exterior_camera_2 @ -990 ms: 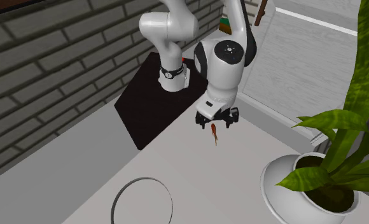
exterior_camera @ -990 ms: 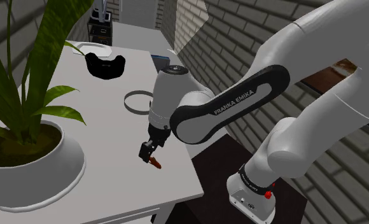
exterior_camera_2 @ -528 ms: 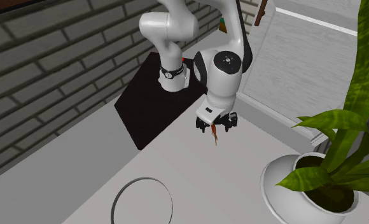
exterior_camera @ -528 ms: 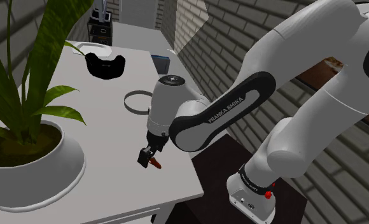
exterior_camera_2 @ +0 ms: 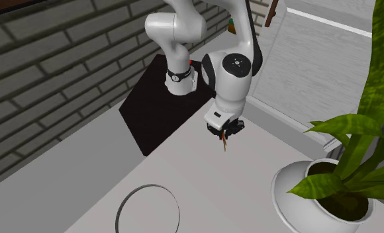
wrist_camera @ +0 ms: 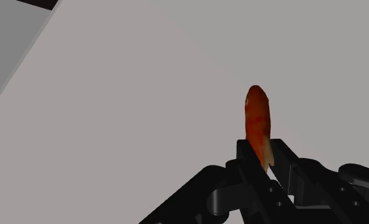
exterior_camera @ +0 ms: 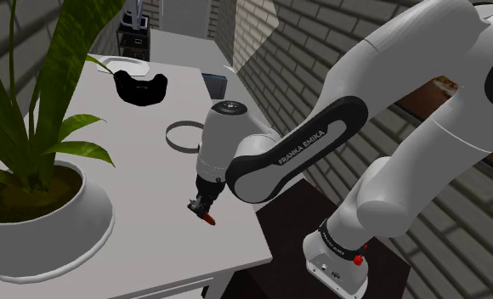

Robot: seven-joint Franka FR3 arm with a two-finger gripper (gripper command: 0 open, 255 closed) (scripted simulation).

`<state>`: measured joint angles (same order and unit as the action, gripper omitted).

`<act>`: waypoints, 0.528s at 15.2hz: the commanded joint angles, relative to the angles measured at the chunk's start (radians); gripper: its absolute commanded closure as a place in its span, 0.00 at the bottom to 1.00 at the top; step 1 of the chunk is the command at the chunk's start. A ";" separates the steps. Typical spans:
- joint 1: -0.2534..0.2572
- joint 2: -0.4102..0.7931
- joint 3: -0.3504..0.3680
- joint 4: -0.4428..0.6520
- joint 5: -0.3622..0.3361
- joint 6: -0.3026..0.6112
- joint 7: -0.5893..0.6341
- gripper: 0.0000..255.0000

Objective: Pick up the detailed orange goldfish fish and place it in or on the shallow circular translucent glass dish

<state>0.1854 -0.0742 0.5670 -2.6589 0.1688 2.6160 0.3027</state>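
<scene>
A small orange goldfish [exterior_camera: 209,219] [exterior_camera_2: 223,141] sits low on the pale table [exterior_camera: 134,174], near the table's edge on the shoulder view's right. My black gripper [exterior_camera: 203,206] [exterior_camera_2: 226,130] points down at it. In the wrist view the two fingers have closed in on the goldfish's [wrist_camera: 257,114] rear end, so the gripper [wrist_camera: 266,151] is shut on it while its front sticks out past the fingertips. The shallow round dish [exterior_camera: 184,124] [exterior_camera_2: 147,186], seen as a thin ring, lies on the table farther from the stand, apart from the gripper.
A large white pot [exterior_camera: 49,229] [exterior_camera_2: 310,198] with a long-leaved green plant stands at the shoulder view's lower left. A black object [exterior_camera: 141,88] and a white plate [exterior_camera: 117,62] lie at the table's far end. A brick wall runs beside the table.
The fingers stood apart around the goldfish a second ago and have now closed on it. The hand sank slightly toward the table earlier and has held its place since.
</scene>
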 commanded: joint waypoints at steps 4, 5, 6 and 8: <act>0.000 0.000 0.000 0.000 0.000 0.000 0.000 1.00; 0.000 0.000 0.000 0.000 0.000 0.000 0.000 1.00; 0.000 0.000 0.000 0.000 0.000 0.000 0.000 1.00; 0.003 -0.016 -0.001 0.002 0.012 -0.017 -0.008 1.00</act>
<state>0.1871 -0.0831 0.5665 -2.6587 0.1754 2.6078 0.2987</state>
